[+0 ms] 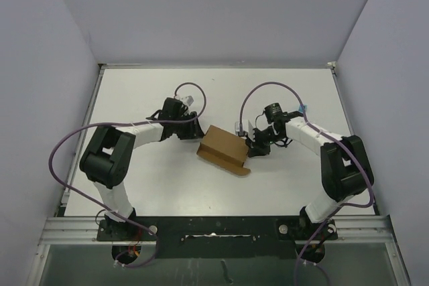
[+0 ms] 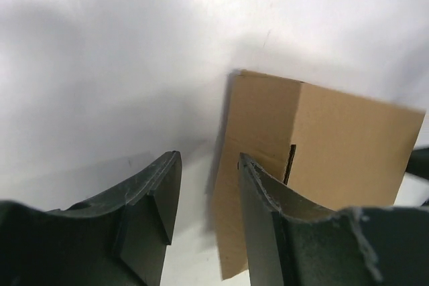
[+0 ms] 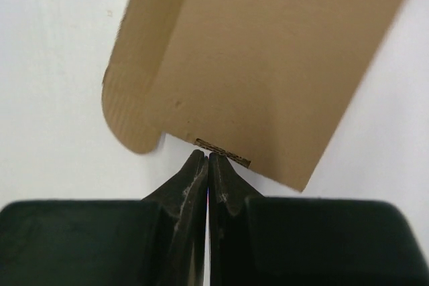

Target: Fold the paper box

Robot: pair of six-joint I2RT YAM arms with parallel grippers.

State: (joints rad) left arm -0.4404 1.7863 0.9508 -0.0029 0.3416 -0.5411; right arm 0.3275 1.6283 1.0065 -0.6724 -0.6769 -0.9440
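From my remote station: left arm [image 1: 110, 155] and right arm [image 1: 342, 165] bend inward with elbows raised, the left gripper [image 2: 208, 162] low with jaws partly apart, the right gripper [image 3: 208, 157] facing it, fingers pressed together.
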